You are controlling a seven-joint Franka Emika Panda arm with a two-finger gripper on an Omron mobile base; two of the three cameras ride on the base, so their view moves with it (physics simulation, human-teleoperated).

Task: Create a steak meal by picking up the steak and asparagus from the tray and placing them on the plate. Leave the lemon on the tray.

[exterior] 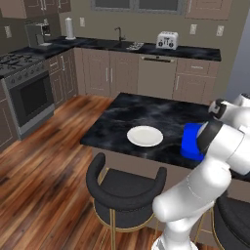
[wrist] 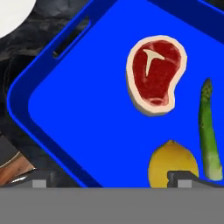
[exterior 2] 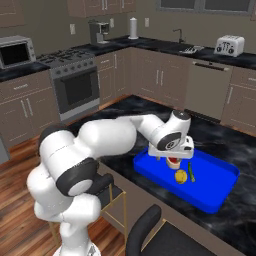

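In the hand view, the gripper [wrist: 109, 183] hangs with its jaws spread wide over the flat bright blue tray [wrist: 78, 100]. Nearest lies the yellow oval lemon [wrist: 168, 164]. Beside it the thin green asparagus stalk [wrist: 208, 131] points its tip away. Beyond, the red-pink steak [wrist: 155, 74] apparently lies flat. Farthest, the round white plate [exterior: 145, 135] sits on the dark marbled counter [exterior: 122, 117].

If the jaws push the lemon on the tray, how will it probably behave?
The lemon looks rounded and oval, so it would likely roll rather than slide. The tray floor looks flat and smooth, giving little resistance. It might bump the asparagus lying close beside it.
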